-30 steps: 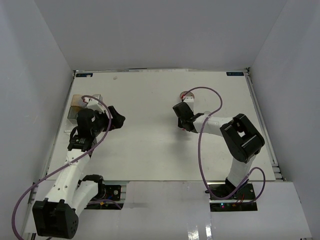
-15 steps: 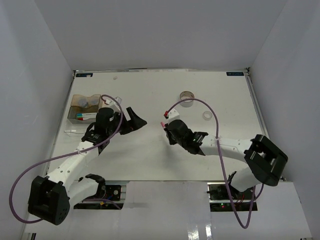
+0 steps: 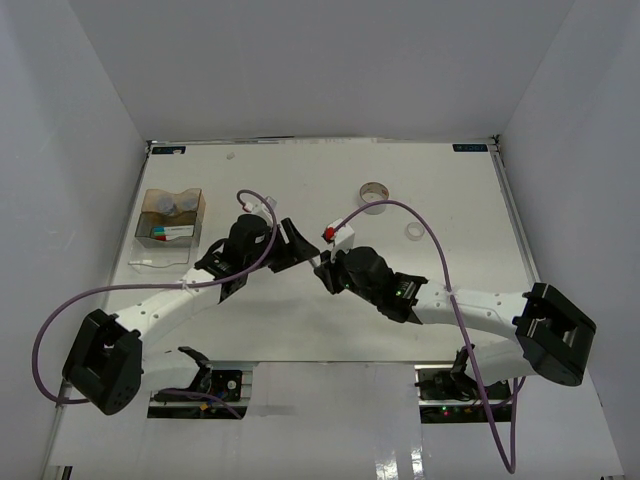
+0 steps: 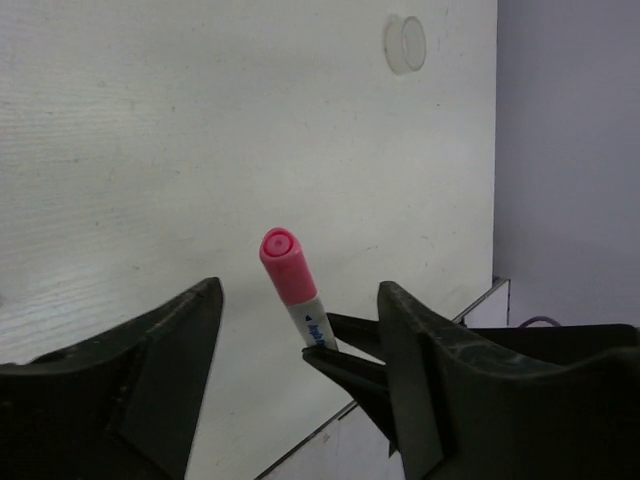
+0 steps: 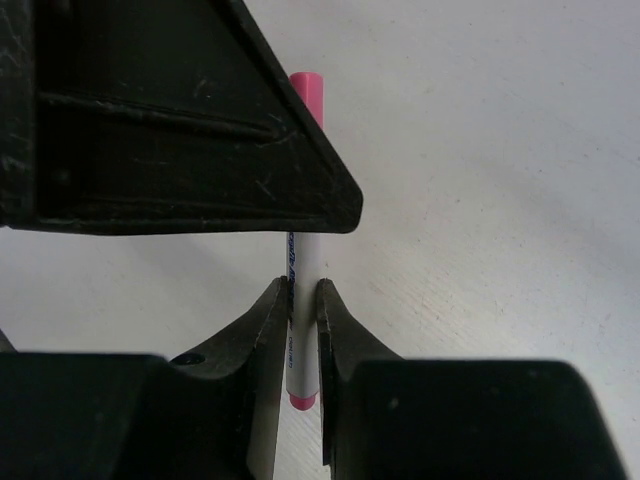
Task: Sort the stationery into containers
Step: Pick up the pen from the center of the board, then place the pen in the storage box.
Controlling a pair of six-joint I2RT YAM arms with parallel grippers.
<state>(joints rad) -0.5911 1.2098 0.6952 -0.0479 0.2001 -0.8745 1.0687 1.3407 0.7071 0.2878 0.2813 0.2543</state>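
Note:
My right gripper [image 5: 302,300] is shut on the white body of the pink-capped marker [image 5: 303,255] and holds it above the table's middle [image 3: 325,272]. My left gripper [image 4: 300,290] is open, its fingers [image 4: 165,360] on either side of the marker's pink cap [image 4: 281,264] without touching it; it shows in the top view [image 3: 300,248]. The amber box [image 3: 143,215] at the far left holds two clear jars [image 3: 172,205] and some markers [image 3: 172,232]. A large tape roll [image 3: 374,193] and a small tape roll [image 3: 415,231] lie at the back right.
A thin white stick [image 3: 147,263] lies on the table just in front of the box. The small clear roll also shows far off in the left wrist view [image 4: 405,43]. White walls enclose the table on three sides.
The right gripper has carried the pink marker up and a little to the left. The left gripper has left the box and swung right, its open jaws now around the marker's cap.

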